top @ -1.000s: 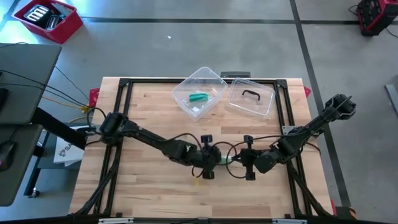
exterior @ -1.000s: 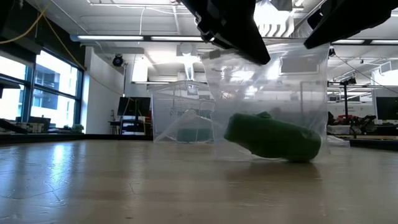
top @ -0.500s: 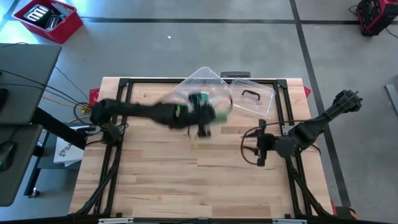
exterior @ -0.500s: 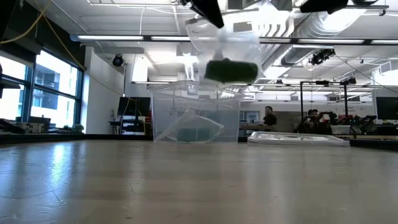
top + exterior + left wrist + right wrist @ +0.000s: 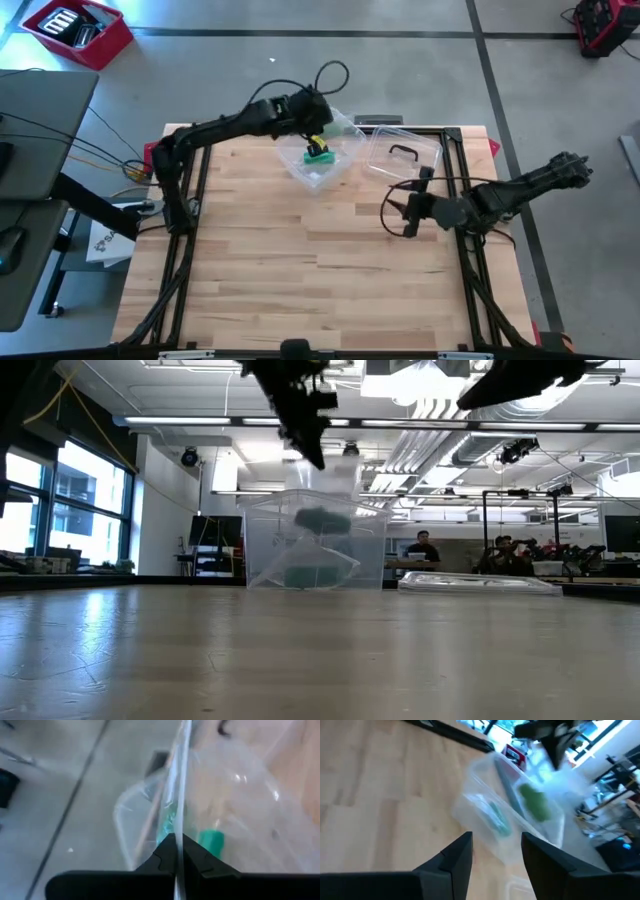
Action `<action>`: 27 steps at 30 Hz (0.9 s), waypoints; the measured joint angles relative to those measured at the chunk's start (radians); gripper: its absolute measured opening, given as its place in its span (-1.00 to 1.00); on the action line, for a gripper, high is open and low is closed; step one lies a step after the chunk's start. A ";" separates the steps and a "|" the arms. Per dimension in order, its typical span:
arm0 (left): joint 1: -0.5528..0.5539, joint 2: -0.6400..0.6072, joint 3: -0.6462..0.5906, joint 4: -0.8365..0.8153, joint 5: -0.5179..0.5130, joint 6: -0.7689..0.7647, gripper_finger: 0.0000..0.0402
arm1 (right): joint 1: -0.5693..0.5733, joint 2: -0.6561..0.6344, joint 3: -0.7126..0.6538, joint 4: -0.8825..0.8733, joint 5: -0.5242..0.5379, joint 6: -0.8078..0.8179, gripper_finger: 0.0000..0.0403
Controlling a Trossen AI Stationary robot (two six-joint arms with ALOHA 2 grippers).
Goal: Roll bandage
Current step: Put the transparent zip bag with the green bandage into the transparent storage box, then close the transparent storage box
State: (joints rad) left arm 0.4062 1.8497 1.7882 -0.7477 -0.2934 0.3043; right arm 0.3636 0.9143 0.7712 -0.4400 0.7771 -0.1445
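A clear plastic bag (image 5: 338, 478) with a green bandage roll (image 5: 322, 518) in its bottom hangs from my left gripper (image 5: 314, 116), which is shut on it at the table's far edge. The bag hangs over the clear bin (image 5: 322, 172). In the low view the roll shows inside the bin's outline (image 5: 260, 540). A second, teal roll (image 5: 167, 823) lies in the bin. My right gripper (image 5: 404, 211) hovers open over the table's right part, apart from everything; its wrist view shows the bin (image 5: 485, 815) and the bagged roll (image 5: 535, 801). My left gripper pinches the bag's top edge (image 5: 179, 827) between its two shut fingers, which come from above and point down. The bag hangs straight below them, drawn long by the roll (image 5: 210, 842) at its bottom. Whether the roll rests on the bin's floor I cannot tell.
The bin's clear lid with a black handle (image 5: 404, 154) lies flat at the far right, beside the bin. A black frame (image 5: 455, 170) runs round the tabletop. The wood in the middle and near part (image 5: 300, 270) is bare. People show in the room behind the table (image 5: 423, 546).
My right gripper has let go of the bag and risen and moved toward the table's far side. My left gripper has lifted the bag with the roll clear of the table's middle and swung it to the far edge, over the bin.
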 joint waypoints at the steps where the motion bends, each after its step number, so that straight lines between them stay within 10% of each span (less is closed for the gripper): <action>1: 0.004 0.010 -0.014 0.000 0.020 0.000 -1.00 | -0.017 0.000 0.000 0.000 0.000 -0.022 -0.20; 7: 0.003 0.059 -0.060 -0.012 0.174 -0.065 -0.96 | -0.122 0.000 0.000 0.003 -0.030 -0.106 -0.20; 11: 0.018 0.076 -0.061 -0.035 0.235 -0.090 -0.74 | -0.250 0.000 0.000 0.005 -0.284 -0.120 -0.20; 19: 0.062 -0.005 -0.061 -0.140 0.211 -0.140 -0.13 | -0.756 0.041 0.000 -0.020 -0.690 -0.173 -0.20; 27: 0.043 -0.068 -0.060 -0.151 0.189 -0.138 -0.06 | -1.170 0.341 0.000 -0.011 -0.913 -0.185 -0.20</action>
State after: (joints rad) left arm 0.4490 1.7813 1.7280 -0.8984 -0.1045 0.1662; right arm -0.8066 1.2551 0.7712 -0.4509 -0.1364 -0.3296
